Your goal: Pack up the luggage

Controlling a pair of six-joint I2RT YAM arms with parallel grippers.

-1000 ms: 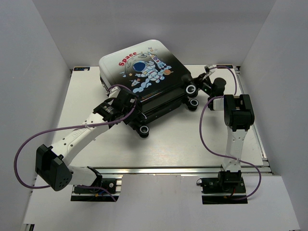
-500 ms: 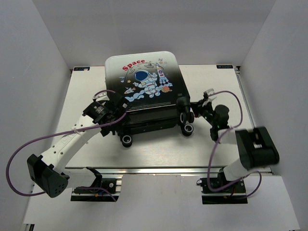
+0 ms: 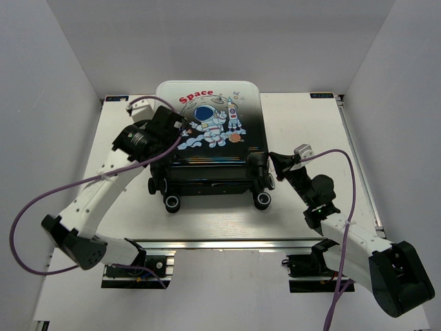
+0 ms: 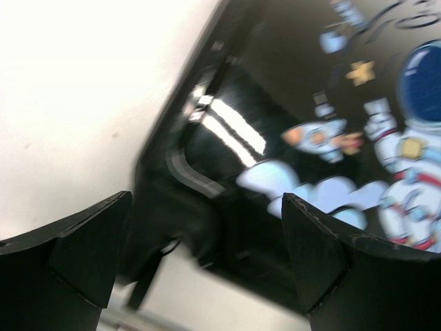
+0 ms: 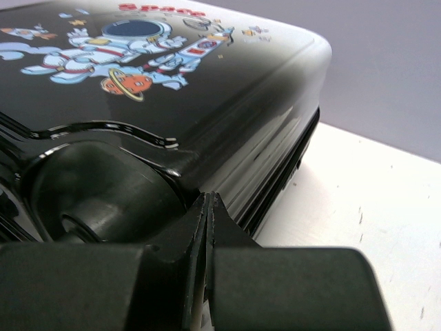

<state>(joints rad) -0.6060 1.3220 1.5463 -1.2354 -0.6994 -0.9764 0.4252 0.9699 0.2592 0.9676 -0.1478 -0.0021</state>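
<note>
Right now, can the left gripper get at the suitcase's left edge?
Probably yes. The left gripper hangs open directly over the suitcase's left edge, and the rim shows between its fingers with nothing in between. The right gripper is shut beside a wheel on the right side, out of the way.

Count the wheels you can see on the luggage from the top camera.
4 show: two at the left corner and two at the right corner, all at the near edge of the luggage. More may be hidden in the dark shell just above them.
</note>
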